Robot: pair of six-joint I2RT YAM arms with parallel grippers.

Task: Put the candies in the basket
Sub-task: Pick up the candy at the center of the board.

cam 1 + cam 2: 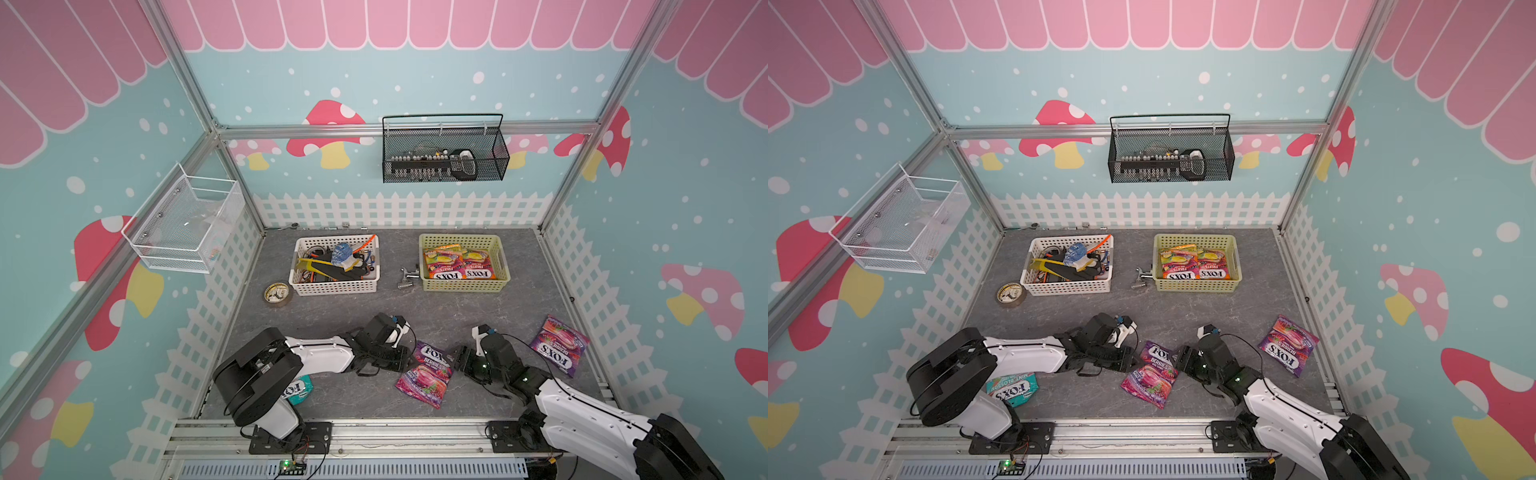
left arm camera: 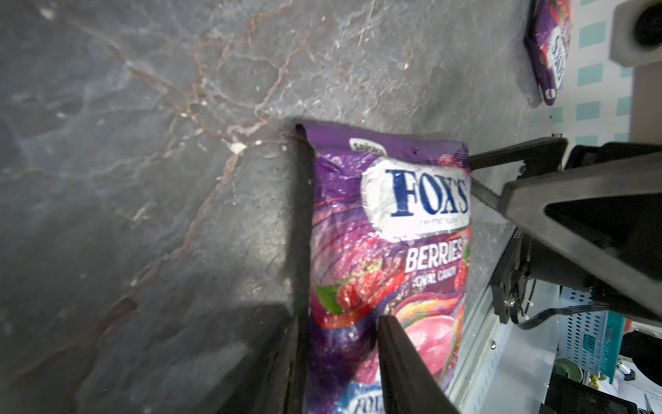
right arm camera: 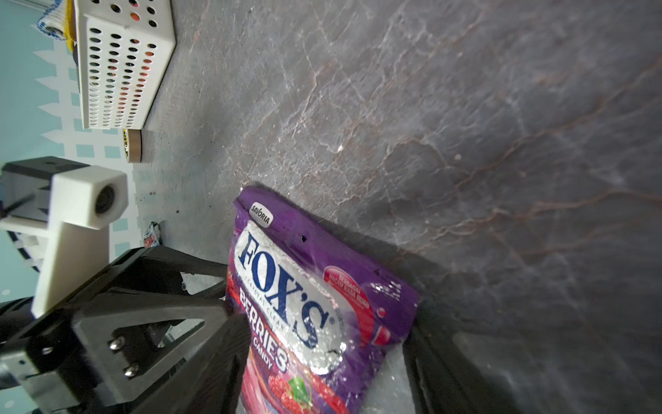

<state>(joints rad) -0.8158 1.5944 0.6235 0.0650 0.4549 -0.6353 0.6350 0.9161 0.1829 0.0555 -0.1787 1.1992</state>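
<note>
FOX'S BERRIES OVAL CANDY on purple bag point(image 2: 390, 229) between left gripper point(image 1: 404, 359) and right gripper point(image 1: 458, 358), FOX'S FRUITS on orange bags point(image 1: 478, 264) well beyond both

My left arm point(image 1: 257, 374) covers most of the teal mint bag point(image 1: 305, 390) in a top view; the purple berries bag point(image 2: 387, 233) between the fingers of the left gripper point(image 2: 340, 319) runs off the left wrist view's edge; whether that gripper, or the right gripper point(image 3: 326, 322), actually pinches it I can't tell; what lies in the black wire basket point(image 1: 498, 162) is too small to name.
</note>
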